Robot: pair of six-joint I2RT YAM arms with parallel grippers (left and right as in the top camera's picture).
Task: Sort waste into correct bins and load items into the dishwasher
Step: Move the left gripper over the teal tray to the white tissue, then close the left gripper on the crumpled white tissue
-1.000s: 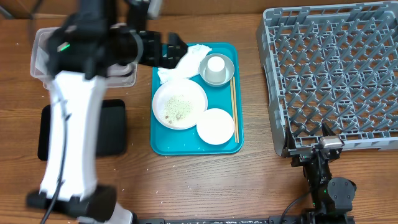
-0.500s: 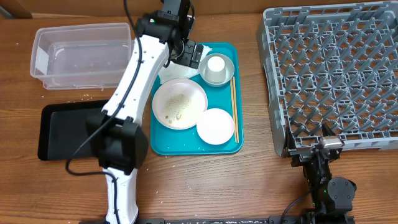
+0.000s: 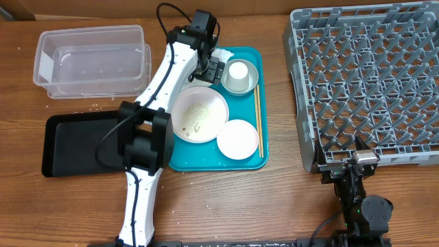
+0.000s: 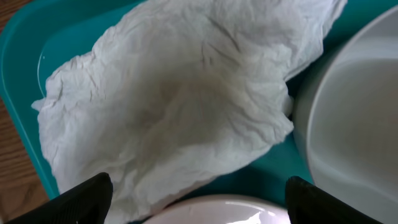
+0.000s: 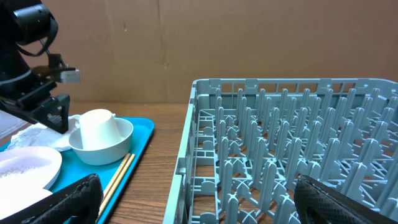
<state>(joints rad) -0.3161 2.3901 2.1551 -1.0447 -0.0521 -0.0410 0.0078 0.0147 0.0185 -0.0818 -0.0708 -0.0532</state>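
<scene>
White and crumpled, the napkin (image 4: 168, 106) lies on the teal tray (image 3: 206, 161), tucked against the metal bowl (image 3: 253, 82) that holds the cup (image 3: 238, 74). The left end effector (image 4: 199, 202) hovers right over it, fingers spread wide, gripping nothing. The large plate (image 3: 212, 103) scattered with rice (image 3: 195, 118), the smaller plate (image 3: 238, 139) and the chopsticks (image 3: 258, 116) rest on the same tray. The right end effector (image 5: 199, 208) is released too, raised beside the grey rack (image 3: 370, 82). The clear tub (image 3: 89, 58) and the black tray (image 3: 75, 140) sit on the tabletop (image 3: 206, 206) to the left.
</scene>
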